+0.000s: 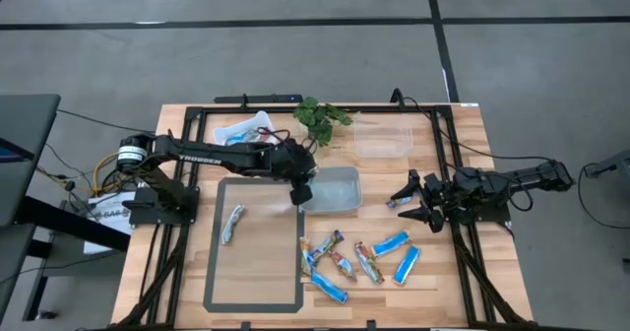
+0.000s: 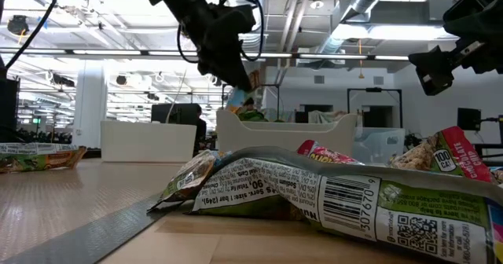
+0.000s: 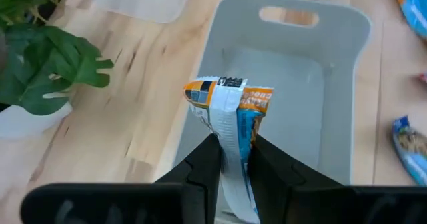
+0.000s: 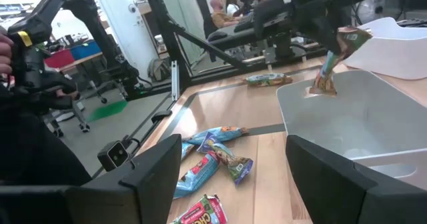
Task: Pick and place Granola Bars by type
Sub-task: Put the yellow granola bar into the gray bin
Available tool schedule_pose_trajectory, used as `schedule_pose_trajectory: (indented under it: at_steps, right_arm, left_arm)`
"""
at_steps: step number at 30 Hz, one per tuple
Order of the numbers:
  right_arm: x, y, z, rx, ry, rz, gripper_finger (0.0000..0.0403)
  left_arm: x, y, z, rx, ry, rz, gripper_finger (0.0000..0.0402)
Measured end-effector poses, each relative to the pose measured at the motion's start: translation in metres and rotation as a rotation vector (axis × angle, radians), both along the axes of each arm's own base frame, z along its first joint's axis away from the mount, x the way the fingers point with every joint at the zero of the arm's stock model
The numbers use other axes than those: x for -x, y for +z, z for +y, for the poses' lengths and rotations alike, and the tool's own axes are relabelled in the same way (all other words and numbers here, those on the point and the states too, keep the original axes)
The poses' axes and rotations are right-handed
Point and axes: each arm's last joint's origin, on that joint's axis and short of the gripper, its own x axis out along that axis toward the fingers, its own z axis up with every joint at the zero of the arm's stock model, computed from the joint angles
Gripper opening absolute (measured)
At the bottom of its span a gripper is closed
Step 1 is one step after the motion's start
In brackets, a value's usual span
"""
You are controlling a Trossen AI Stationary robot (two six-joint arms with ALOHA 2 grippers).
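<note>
My left gripper point(image 1: 302, 191) hangs above the left wall of the grey bin point(image 1: 338, 191) and is shut on an orange, blue and silver granola bar point(image 3: 230, 107). One silver bar point(image 1: 232, 223) lies on the grey mat point(image 1: 258, 272). Several blue and multicoloured bars point(image 1: 359, 260) lie flat on the wood near the front edge. My right gripper point(image 1: 406, 201) waits open to the right of the bin, holding nothing; its wrist view shows the open fingers point(image 4: 157, 174) and the held bar point(image 4: 331, 67) across the bin. My left gripper pinches the bar between its two fingers point(image 3: 203, 167) around the middle of the wrapper point(image 3: 230, 151). The fingers come from above, slanting down. The bar hangs past the fingertips, lifted clear, over the bin's left wall point(image 4: 293, 121).
A clear container point(image 1: 382, 139) and a white tray point(image 1: 241, 130) stand along the far edge, with a green plant sprig point(image 1: 320, 119) between them. The black frame rails point(image 1: 463, 252) run along the table's sides. Bare mat lies left of the pile.
</note>
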Motion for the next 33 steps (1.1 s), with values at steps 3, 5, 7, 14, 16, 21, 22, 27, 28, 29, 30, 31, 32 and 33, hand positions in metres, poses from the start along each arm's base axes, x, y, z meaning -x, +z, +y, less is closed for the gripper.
schedule_pose_trajectory:
  at_steps: [3, 5, 7, 14, 16, 21, 22, 27, 28, 29, 30, 31, 32, 33]
  right_arm:
    - [0.000, 0.000, 0.000, 0.000, 0.000, 0.000, 0.0265]
    - [0.000, 0.000, 0.000, 0.000, 0.000, 0.000, 0.0265]
    - [0.000, 0.000, 0.000, 0.000, 0.000, 0.001, 0.0265]
    - [0.000, 0.000, 0.000, 0.000, 0.000, 0.000, 0.0265]
    - [0.000, 0.000, 0.000, 0.000, 0.000, 0.000, 0.0265]
    - [0.000, 0.000, 0.000, 0.000, 0.000, 0.000, 0.0265]
    - [0.000, 0.000, 0.000, 0.000, 0.000, 0.000, 0.0265]
    - [0.000, 0.000, 0.000, 0.000, 0.000, 0.000, 0.0265]
    - [0.000, 0.000, 0.000, 0.000, 0.000, 0.000, 0.0265]
    - [0.000, 0.000, 0.000, 0.000, 0.000, 0.000, 0.0265]
    - [0.000, 0.000, 0.000, 0.000, 0.000, 0.000, 0.0265]
    - [0.000, 0.000, 0.000, 0.000, 0.000, 0.000, 0.0265]
    - [0.000, 0.000, 0.000, 0.000, 0.000, 0.000, 0.0265]
    - [0.000, 0.000, 0.000, 0.000, 0.000, 0.000, 0.0265]
  left_arm:
    - [-0.002, 0.002, 0.000, -0.004, -0.002, -0.022, 0.0062]
    - [-0.002, 0.002, 0.000, -0.003, -0.002, -0.032, 0.0062]
    - [-0.003, 0.002, 0.000, 0.002, -0.008, -0.037, 0.0062]
    - [-0.003, 0.002, -0.006, 0.013, -0.058, -0.026, 0.0092]
    - [-0.003, 0.002, -0.008, 0.020, -0.070, -0.026, 0.0112]
    - [-0.003, 0.002, -0.010, 0.029, -0.070, -0.029, 0.0153]
    - [-0.003, 0.002, -0.010, 0.035, -0.070, -0.030, 0.0159]
    - [-0.003, 0.002, -0.014, 0.066, -0.063, -0.037, 0.0169]
    - [-0.003, 0.002, -0.016, 0.073, -0.064, -0.039, 0.0169]
    - [-0.004, 0.002, -0.018, 0.080, -0.066, -0.041, 0.0169]
    - [-0.004, 0.002, -0.021, 0.088, -0.073, -0.044, 0.0169]
    - [-0.004, 0.002, -0.023, 0.099, -0.086, -0.049, 0.0169]
    - [-0.005, 0.003, -0.026, 0.106, -0.097, -0.056, 0.0169]
    - [-0.005, 0.003, -0.029, 0.110, -0.109, -0.063, 0.0169]
